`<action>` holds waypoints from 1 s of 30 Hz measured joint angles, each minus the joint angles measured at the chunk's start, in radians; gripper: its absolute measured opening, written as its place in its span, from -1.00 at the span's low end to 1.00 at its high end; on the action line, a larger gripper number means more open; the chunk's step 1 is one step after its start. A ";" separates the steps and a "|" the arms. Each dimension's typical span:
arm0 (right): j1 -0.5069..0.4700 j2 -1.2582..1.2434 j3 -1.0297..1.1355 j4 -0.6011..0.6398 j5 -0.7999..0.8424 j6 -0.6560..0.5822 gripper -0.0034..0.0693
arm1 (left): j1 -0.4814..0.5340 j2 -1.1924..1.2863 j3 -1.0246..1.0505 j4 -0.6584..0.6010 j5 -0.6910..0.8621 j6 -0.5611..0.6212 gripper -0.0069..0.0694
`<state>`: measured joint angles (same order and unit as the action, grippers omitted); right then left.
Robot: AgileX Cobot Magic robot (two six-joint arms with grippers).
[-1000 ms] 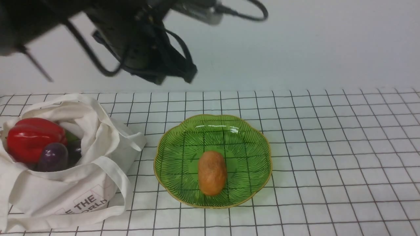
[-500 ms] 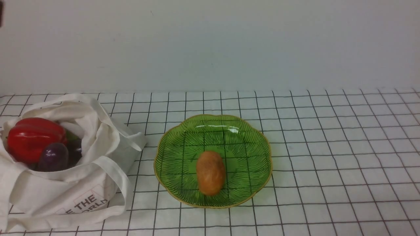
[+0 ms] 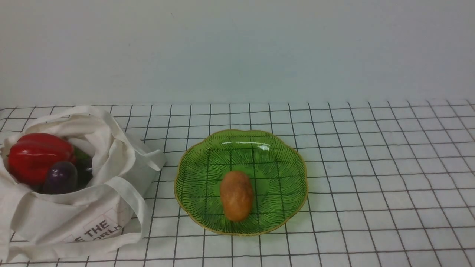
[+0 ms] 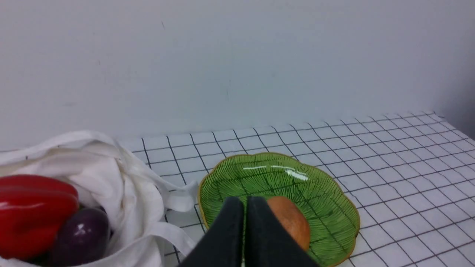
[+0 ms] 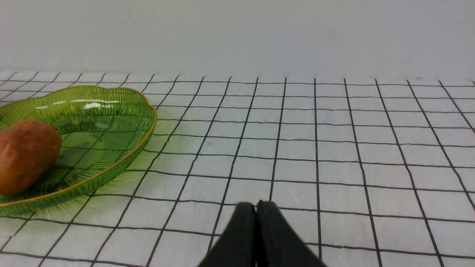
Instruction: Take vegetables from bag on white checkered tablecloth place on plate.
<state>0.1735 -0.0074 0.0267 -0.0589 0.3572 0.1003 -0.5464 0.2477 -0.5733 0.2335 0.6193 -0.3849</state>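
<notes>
Currently, one of three transfers is done: potato [image 3: 236, 195] lies on plate [image 3: 282, 155], pepper [image 3: 37, 155] and eggplant [image 3: 60, 177] sit in bag [image 3: 92, 211], and my left gripper [image 4: 245, 202] and right gripper [image 5: 256, 205] are pressed together, empty.

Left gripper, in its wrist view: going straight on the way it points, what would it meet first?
Probably the plate, just beside the potato: the shut left gripper points at it. Depth is unclear, so it could pass over.
</notes>
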 joint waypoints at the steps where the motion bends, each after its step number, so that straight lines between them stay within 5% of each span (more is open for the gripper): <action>1: 0.000 0.000 0.000 0.000 0.000 0.000 -0.94 | 0.000 -0.008 0.032 -0.002 -0.015 0.000 -0.84; 22: 0.000 0.000 0.000 0.000 0.000 0.000 -0.94 | 0.001 -0.018 0.178 0.114 -0.111 0.004 -0.84; 30: 0.000 0.000 0.000 0.000 0.000 0.000 -0.94 | 0.258 -0.176 0.357 -0.059 -0.166 0.172 -0.84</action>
<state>0.1735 -0.0074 0.0267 -0.0589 0.3572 0.1003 -0.2884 0.0716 -0.2164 0.1742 0.4536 -0.2133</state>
